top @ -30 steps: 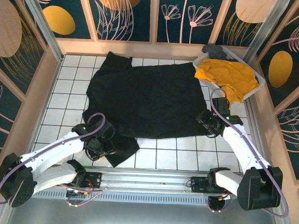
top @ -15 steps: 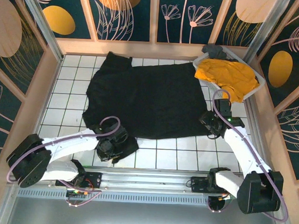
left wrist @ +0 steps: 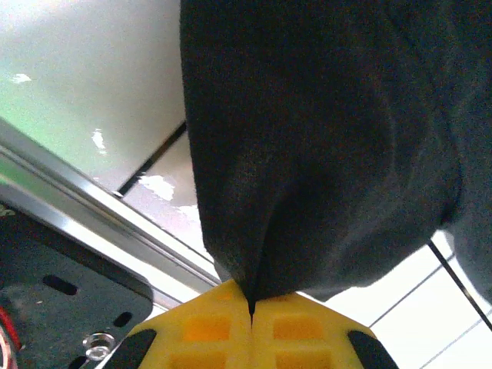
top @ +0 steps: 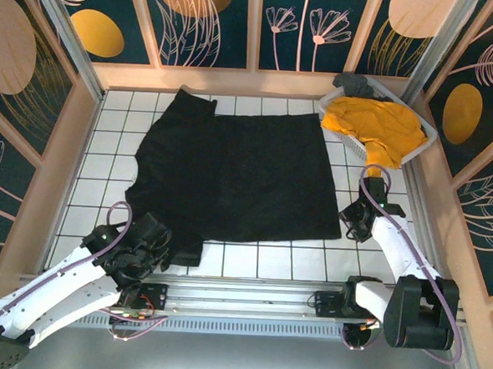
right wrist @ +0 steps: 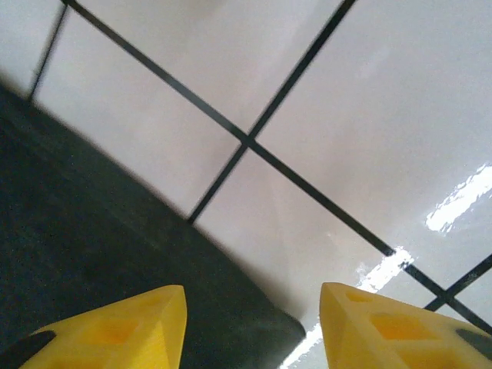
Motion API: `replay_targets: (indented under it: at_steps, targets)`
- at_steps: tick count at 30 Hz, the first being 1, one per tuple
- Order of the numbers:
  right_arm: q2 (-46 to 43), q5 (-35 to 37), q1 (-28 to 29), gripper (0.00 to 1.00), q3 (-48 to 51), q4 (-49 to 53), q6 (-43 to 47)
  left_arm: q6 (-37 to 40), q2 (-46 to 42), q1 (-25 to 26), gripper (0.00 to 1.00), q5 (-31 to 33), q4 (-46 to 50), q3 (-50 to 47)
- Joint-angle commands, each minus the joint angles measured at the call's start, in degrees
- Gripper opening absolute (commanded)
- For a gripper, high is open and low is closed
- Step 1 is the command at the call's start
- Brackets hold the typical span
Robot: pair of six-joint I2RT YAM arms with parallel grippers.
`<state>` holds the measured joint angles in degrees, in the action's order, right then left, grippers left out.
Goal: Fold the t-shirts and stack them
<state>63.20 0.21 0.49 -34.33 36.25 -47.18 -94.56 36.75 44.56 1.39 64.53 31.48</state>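
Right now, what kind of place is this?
Probably a robot test booth: left arm and right arm bolted to a white tiled table, flower-painted walls around it, a black shirt spread out.

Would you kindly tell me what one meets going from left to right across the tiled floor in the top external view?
First the left gripper, shut on the shirt's near corner → the black t-shirt, spread flat → the right gripper, open at the shirt's near right corner.

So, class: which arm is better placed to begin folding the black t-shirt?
Left, probably. The left gripper is shut on a near corner of the black t-shirt; the right gripper is open beside its hem, holding nothing.
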Motion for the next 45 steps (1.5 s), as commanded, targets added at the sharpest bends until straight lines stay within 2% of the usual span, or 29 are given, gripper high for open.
replay_targets:
  at_steps: [1, 7, 10, 17, 23, 27, 30, 36, 42, 45]
  targets:
    - [0.9, -3.3, -0.4, 0.41, 1.1, -0.7, -0.6, -3.4, 0.8, -0.3, 0.0, 2.9, 4.2, 0.8]
    - [-2.5, -4.8, 1.4, 0.38, 4.4, 4.1, -3.3, -2.1, 3.3, -0.3, 0.0, 4.4, 3.6, 2.7]
    - [-3.6, -5.4, 2.3, 0.4, 5.4, 6.3, -4.0, -1.4, 4.3, -0.3, 0.0, 4.9, 3.4, 3.6]
    - [-1.5, -6.7, 3.4, 0.38, 7.2, 1.7, -5.0, -0.5, 6.0, -0.2, 0.0, 5.0, 1.5, 3.5]
    - [2.5, -6.3, 3.5, 0.25, 7.0, -1.4, -4.7, -0.5, 6.6, -0.3, 0.0, 5.0, -0.7, 3.0]
    - [2.9, -5.6, 3.6, 0.01, 5.3, -2.3, -4.8, -0.6, 7.9, -0.3, 0.0, 6.7, -2.8, 4.3]
    - [1.6, -4.4, 4.1, 0.0, 1.5, -0.3, -4.4, 0.0, 10.2, -0.8, 0.0, 11.1, -4.2, 8.5]
    - [2.8, -5.8, 4.4, 0.0, -5.5, 1.2, -4.9, 10.1, 19.4, -8.9, 0.0, 16.4, -12.0, 18.5]
    - [8.3, -7.1, 4.4, 0.0, -12.3, -1.0, -6.4, 23.7, 29.9, -20.7, 0.0, 14.7, -20.1, 30.3]
    - [11.9, -6.3, 4.4, 0.0, -16.1, -2.3, -6.6, 29.6, 35.5, -24.8, 0.0, 14.0, -22.9, 35.3]
